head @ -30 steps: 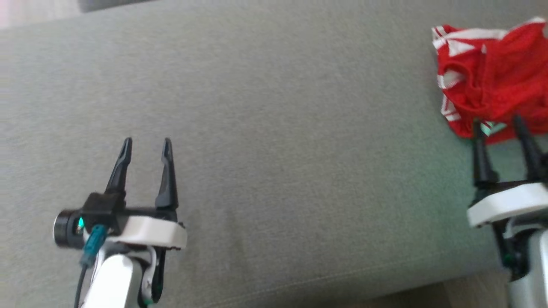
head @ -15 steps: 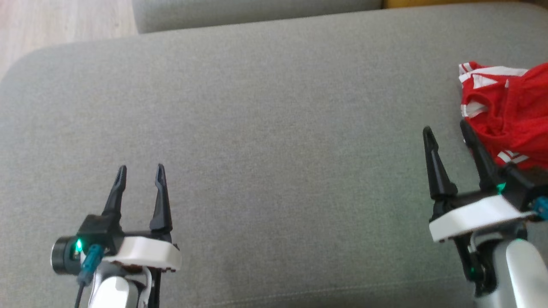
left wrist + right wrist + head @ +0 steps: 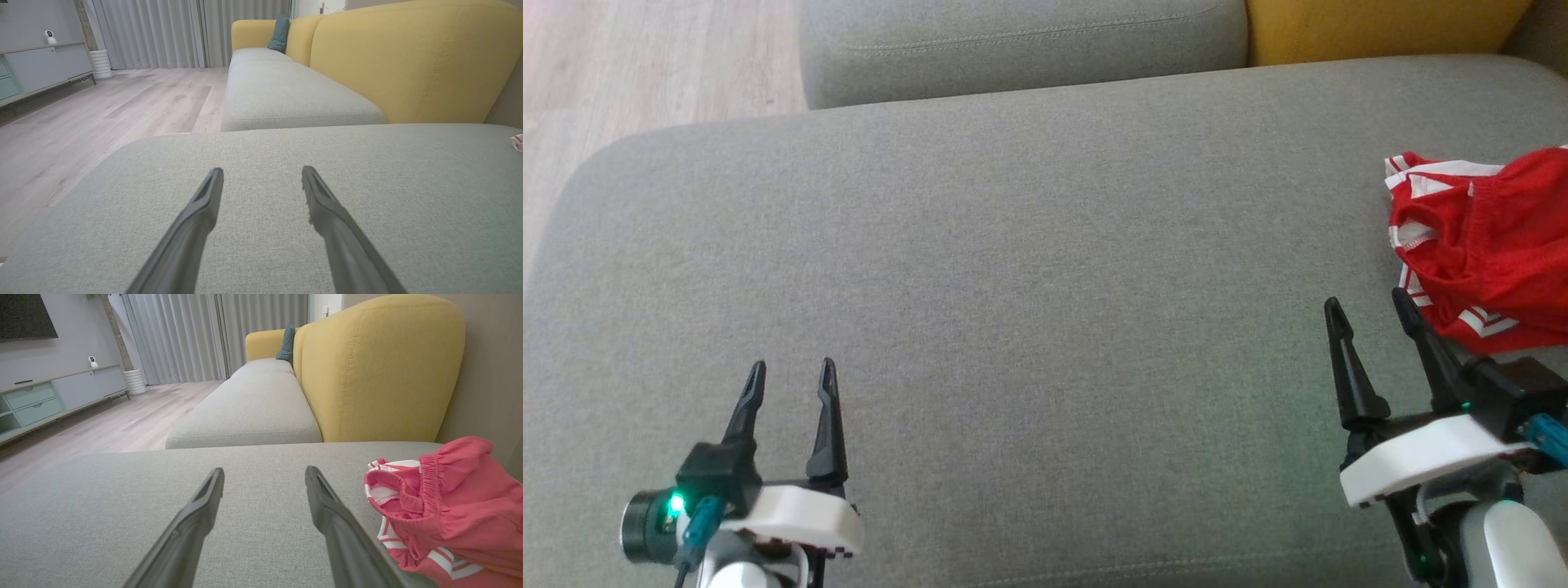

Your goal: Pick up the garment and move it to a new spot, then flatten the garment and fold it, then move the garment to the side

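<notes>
Grey sofa cushion (image 3: 1045, 245) across most of the head view, soft and flat. Behind it, along the top, another grey cushion (image 3: 1021, 41) and a bit of yellow backrest (image 3: 1380, 28). Pale wood floor (image 3: 645, 65) in the upper left corner.

Red garment (image 3: 1486, 245) with white stripes at the right edge of the head view, bunched up in a heap on the grey sofa cushion. Same garment (image 3: 445, 506) in the lower right of the right wrist view, stretchy waistband on top. Just a tiny bit of garment (image 3: 518, 142) at the right edge of the left wrist view.

Left end effector (image 3: 791, 374) at the lower left of the head view, fingers spread apart, nothing between them. Hangs over bare cushion, well apart from the garment. Same left end effector (image 3: 262, 173) at the bottom of the left wrist view, spread and holding nothing.

Right end effector (image 3: 1368, 304) at the lower right of the head view, fingers spread apart too, nothing between them. Sits just beside the garment, to its left in the frame. Cannot tell if the nearer finger touches the cloth. Same right end effector (image 3: 264, 473) at the bottom of the right wrist view.

Far back in the right wrist view, grey curtains (image 3: 175, 335), a low cabinet (image 3: 61, 392) on the left and a teal pillow (image 3: 288, 343) on the sofa.
</notes>
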### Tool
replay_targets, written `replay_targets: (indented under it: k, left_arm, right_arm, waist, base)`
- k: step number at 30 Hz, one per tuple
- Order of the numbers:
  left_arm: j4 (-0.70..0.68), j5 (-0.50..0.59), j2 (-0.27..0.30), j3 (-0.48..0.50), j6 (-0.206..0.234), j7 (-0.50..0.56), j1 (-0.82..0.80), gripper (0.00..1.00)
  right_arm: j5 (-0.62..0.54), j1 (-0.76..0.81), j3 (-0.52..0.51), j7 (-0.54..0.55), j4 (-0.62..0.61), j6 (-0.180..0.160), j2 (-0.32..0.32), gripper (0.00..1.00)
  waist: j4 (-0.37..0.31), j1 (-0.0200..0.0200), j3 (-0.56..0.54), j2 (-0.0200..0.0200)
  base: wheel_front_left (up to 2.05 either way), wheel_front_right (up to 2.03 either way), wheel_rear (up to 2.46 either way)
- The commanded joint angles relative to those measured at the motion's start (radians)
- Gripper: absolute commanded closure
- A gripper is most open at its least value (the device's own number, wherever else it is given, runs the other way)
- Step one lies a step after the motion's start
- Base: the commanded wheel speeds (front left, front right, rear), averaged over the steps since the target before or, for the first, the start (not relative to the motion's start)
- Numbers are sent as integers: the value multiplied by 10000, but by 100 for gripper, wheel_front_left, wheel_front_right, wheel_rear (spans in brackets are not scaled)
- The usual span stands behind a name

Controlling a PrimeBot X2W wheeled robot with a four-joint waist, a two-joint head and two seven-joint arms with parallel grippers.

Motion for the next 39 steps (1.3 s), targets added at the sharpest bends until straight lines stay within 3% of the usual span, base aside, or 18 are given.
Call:
replay_targets:
  k: [1,39]
  left_arm:
    - [-299,52,168,274,32,-53,-337,0]
    - [-200,303,232,-24,132,-53,-556,0]
  right_arm:
    - [24,-156,213,62,-414,-9,17,0]
    - [43,-118,222,296,-472,-9,-6,0]
  waist:
    - [14,1,-2,-1]
    - [265,1,-40,-1]
  base:
    - [0,0,0]
    - [0,0,0]
